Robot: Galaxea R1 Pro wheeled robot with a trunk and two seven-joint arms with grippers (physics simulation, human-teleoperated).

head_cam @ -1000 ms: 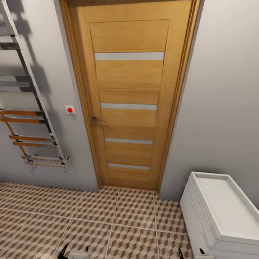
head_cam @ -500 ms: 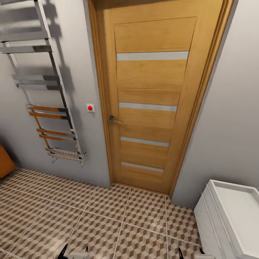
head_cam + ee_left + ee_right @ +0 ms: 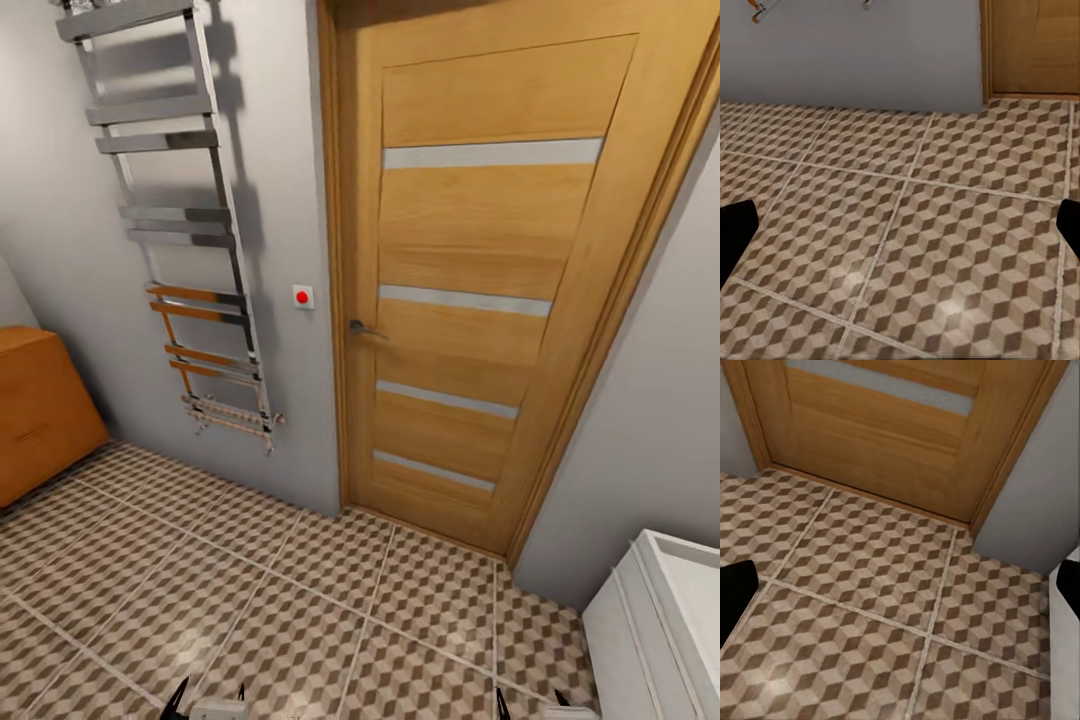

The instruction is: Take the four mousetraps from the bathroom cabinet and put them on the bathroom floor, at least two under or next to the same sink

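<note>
Across the lower half of the head view spreads the bathroom floor (image 3: 300, 600), its large square tiles printed with a brown, beige and white cube pattern and divided by pale grout lines. At 12 to 1 o'clock stands a closed wooden door (image 3: 480, 280) with four narrow pale strips and a small metal handle (image 3: 358, 327) at its left edge. Just beside the door frame, toward 11 o'clock, a small white switch plate with a red dot (image 3: 302, 296) sits on the grey wall (image 3: 60, 250). Further toward 10 to 11 o'clock a ladder-shaped chrome towel rail (image 3: 185, 230) is fixed to the same wall. At 9 o'clock the corner of the cabinet (image 3: 40, 410), orange-brown wood, rests on the tiles; whether anything lies in it cannot be told. At 4 to 5 o'clock the white vanity carrying the bathroom sink (image 3: 660, 630) enters at the edge. At 6 to 7 o'clock the left gripper (image 3: 209, 693) shows two dark fingertips held apart with nothing between them; at 5 o'clock the right gripper (image 3: 530, 700) shows the same. Each wrist view confirms the spread: dark finger ends at opposite borders, bare tiles between them, with the door base beyond.
</note>
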